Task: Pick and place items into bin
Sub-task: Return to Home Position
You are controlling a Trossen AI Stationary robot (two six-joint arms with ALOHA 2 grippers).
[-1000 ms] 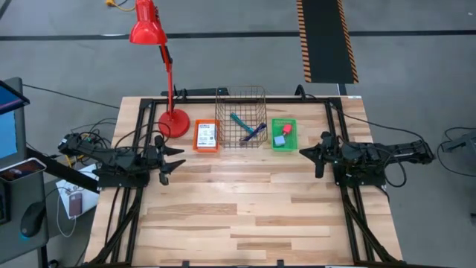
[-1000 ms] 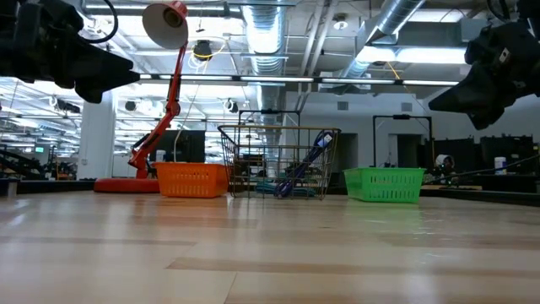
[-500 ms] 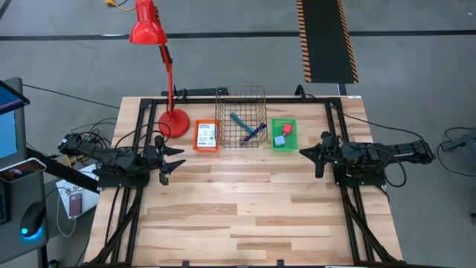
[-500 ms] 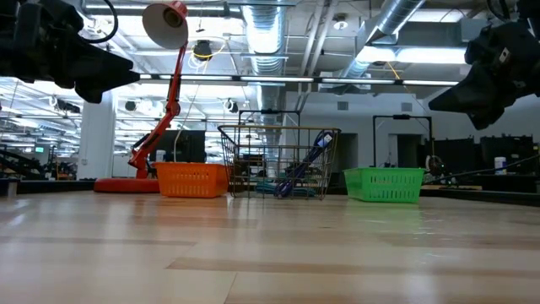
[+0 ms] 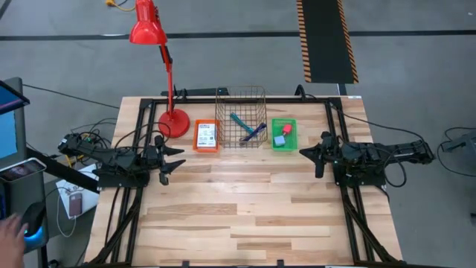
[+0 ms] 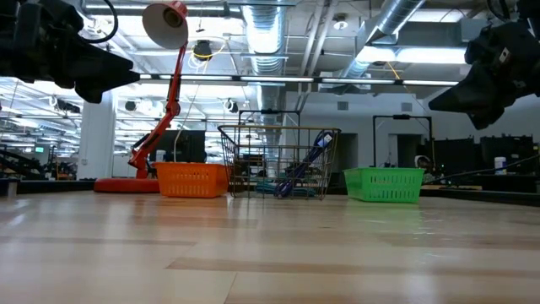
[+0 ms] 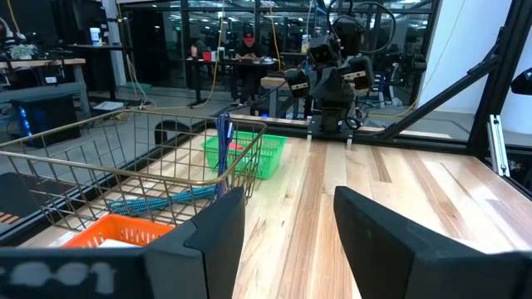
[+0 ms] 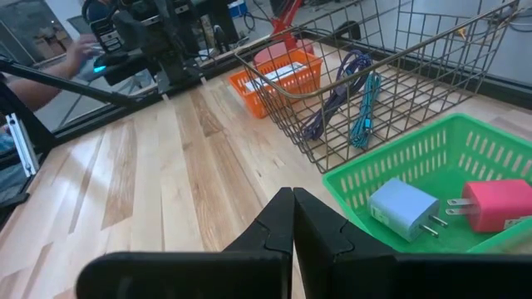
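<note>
Pink block and blue-grey block lie in the green basket, cables in the wire basket; at the table's sides I see my left gripper spread open and my right gripper clenched on nothing.

From my low view, the walls of the orange basket and the green basket hide whatever lies inside. The print on the white box is too small for me to read. The high view's corner crops a person's hand; the right wrist view's edge crops the pink adapter.
</note>
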